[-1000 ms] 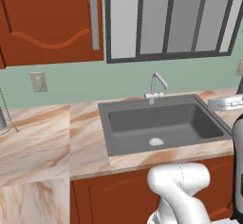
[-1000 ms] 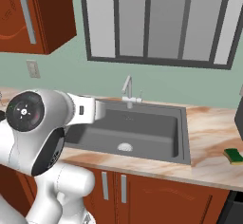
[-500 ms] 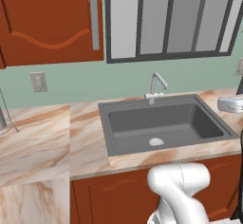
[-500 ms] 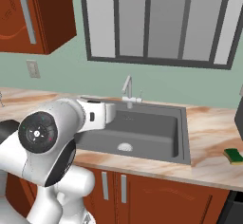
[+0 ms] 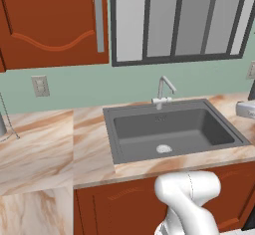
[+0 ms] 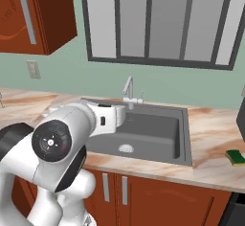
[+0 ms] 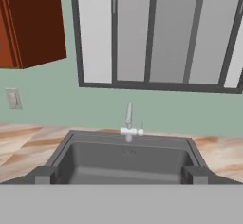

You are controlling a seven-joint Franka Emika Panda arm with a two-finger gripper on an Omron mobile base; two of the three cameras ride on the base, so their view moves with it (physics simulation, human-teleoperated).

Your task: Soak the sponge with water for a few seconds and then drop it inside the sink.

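Sponge (image 6: 235, 157): lies on the desk near its right edge, well apart from the sink (image 6: 185, 139). End effector (image 7: 121, 175): fingers spread apart, nothing held. Step in hand: sponge to be reached, approached from above and gripped squarely across its sides. No water is seen running at the tap (image 5: 164, 90).

White arm rises from base, elbow joint bulky in foreground, forearm reaching forward at roughly level height. Gripper (image 7: 121, 174) jaws spread wide, nothing between them; dark fingertips (image 7: 43, 174) at far left and right of hand view, pointing ahead.
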